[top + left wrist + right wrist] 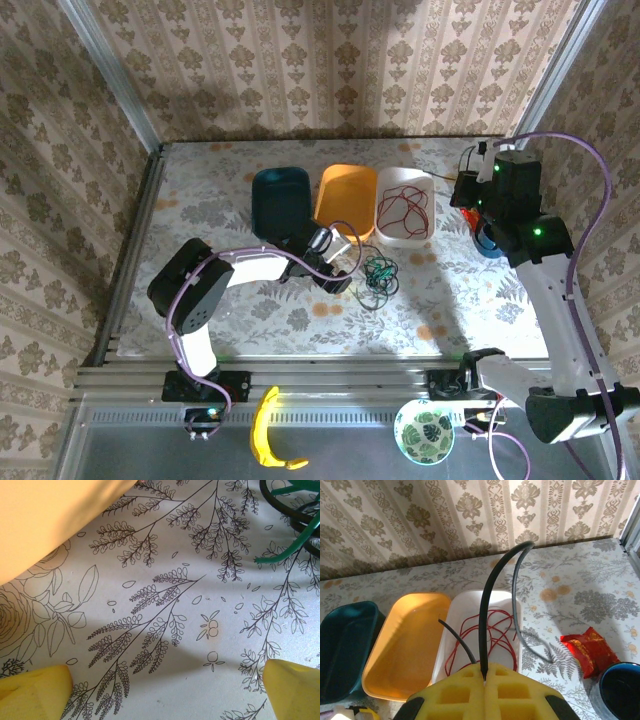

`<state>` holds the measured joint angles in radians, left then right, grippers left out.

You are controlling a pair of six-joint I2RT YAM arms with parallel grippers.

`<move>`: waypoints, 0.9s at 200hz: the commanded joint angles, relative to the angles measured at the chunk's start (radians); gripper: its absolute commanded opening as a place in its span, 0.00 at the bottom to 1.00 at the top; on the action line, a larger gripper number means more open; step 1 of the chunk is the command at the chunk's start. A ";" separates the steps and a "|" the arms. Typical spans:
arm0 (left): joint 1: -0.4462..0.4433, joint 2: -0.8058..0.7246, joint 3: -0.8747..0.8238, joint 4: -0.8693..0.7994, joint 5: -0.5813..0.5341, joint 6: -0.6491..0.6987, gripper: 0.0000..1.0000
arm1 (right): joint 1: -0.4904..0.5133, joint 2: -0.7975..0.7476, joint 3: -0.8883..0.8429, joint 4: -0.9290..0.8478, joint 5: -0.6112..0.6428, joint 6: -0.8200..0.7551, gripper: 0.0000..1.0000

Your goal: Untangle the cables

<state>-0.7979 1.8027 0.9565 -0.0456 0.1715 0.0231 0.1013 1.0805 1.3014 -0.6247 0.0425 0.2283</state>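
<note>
A black cable (483, 620) rises from my right gripper (485, 678), which is shut on it above the white bin (470, 610). It arches over and its far end drops to the table on the bin's right. A red cable (492, 632) lies coiled inside that bin. A green cable (292, 542) and another black cable (282, 504) lie tangled on the table (378, 272). My left gripper (167, 695) hovers low over bare table just left of that tangle, open with nothing between its yellow fingertips (35, 692). From above, the left gripper (346, 264) sits in front of the orange bin.
An orange bin (345, 198) and a teal bin (280, 200) stand left of the white bin (388, 190). A red packet (589, 650) and a dark blue bowl (620, 690) lie right of it. A banana (265, 432) and a patterned bowl (425, 432) sit below the table's front edge.
</note>
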 commanded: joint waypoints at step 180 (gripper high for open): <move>0.021 -0.138 -0.133 0.062 -0.009 -0.066 1.00 | 0.278 0.842 0.348 0.098 -0.237 0.031 0.01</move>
<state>-0.7853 1.6978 0.8314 0.0376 0.1707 -0.0261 0.3435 1.8637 1.6215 -0.4541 -0.2333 0.2611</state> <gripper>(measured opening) 0.999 0.067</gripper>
